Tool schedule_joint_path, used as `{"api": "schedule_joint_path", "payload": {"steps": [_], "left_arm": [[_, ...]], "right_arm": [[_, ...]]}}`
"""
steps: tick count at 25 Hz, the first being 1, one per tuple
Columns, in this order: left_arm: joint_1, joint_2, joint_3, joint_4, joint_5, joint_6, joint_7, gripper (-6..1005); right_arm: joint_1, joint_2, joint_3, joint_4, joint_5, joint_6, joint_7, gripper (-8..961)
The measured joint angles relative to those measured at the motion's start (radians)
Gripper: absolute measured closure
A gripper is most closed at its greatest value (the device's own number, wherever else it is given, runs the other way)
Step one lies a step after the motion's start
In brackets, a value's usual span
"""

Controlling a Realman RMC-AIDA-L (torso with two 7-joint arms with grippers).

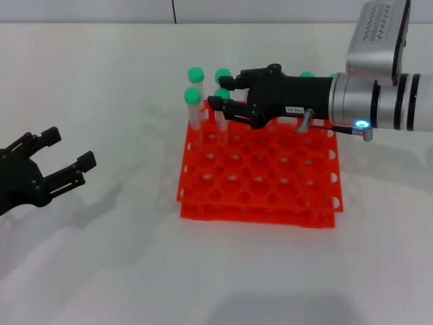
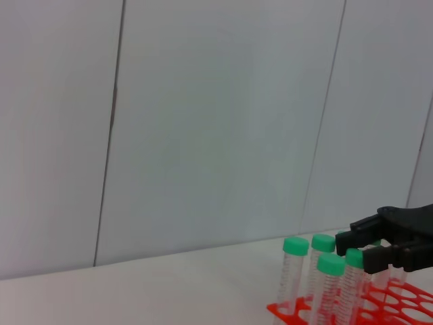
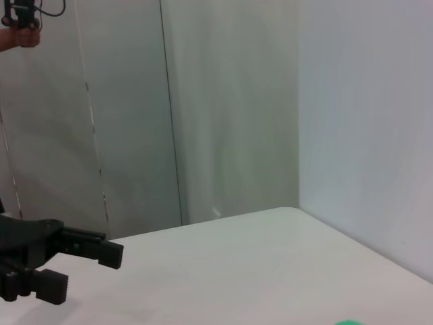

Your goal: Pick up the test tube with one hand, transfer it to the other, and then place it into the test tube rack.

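The orange-red test tube rack [image 1: 260, 183] stands mid-table. My right gripper [image 1: 221, 93], black with a white label, reaches over the rack's back left part. Its fingers sit on both sides of the green cap of a test tube [image 1: 222, 123] that stands upright in a rack hole. In the left wrist view the same gripper [image 2: 358, 248] is at that tube [image 2: 353, 258]. My left gripper [image 1: 67, 150] is open and empty, raised over the table at the far left, well away from the rack. It also shows in the right wrist view [image 3: 84, 271].
Other green-capped tubes stand in the rack's back rows: one at the front left of the group [image 1: 193, 96], two behind [image 1: 196, 73] [image 1: 223, 74], and several behind my right gripper and wrist [image 1: 306, 74]. The white table [image 1: 122, 257] lies around the rack.
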State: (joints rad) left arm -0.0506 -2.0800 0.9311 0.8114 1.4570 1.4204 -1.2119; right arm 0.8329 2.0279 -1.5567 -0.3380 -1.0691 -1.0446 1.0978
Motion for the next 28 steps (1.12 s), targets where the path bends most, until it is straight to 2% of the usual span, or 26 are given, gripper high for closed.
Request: {"api": "schedule_joint_path", "payload": {"steps": [7, 13, 14, 15, 18, 21, 23, 28], "left_arm": [[-0.001, 0.000, -0.001, 0.000, -0.004, 0.001, 0.000, 118], [0.001, 0.000, -0.032, 0.000, 0.001, 0.016, 0.000, 118], [-0.001, 0.000, -0.032, 0.000, 0.002, 0.019, 0.000, 118], [-0.005, 0.000, -0.033, 0.000, 0.006, 0.023, 0.000, 118], [-0.021, 0.002, -0.034, 0.001, 0.021, 0.038, -0.003, 117], [-0.039, 0.011, -0.037, 0.001, 0.039, 0.054, -0.014, 117], [-0.052, 0.019, -0.037, 0.001, 0.063, 0.065, -0.033, 117], [-0.106, 0.061, -0.038, -0.002, 0.141, 0.130, -0.127, 117]], "right_arm": [[-0.028, -0.005, -0.002, -0.054, -0.004, -0.015, 0.036, 520], [-0.145, -0.028, 0.015, -0.204, -0.015, -0.085, 0.063, 471], [-0.145, -0.028, 0.015, -0.204, -0.015, -0.085, 0.063, 471], [-0.218, -0.059, 0.054, -0.268, -0.066, -0.194, 0.052, 471], [-0.243, -0.084, 0.108, -0.261, -0.111, -0.279, 0.054, 472], [-0.266, -0.112, 0.192, -0.213, -0.174, -0.374, 0.045, 428], [-0.280, -0.122, 0.233, -0.188, -0.211, -0.402, 0.030, 398], [-0.318, -0.132, 0.257, -0.176, -0.280, -0.411, 0.012, 201]]}}
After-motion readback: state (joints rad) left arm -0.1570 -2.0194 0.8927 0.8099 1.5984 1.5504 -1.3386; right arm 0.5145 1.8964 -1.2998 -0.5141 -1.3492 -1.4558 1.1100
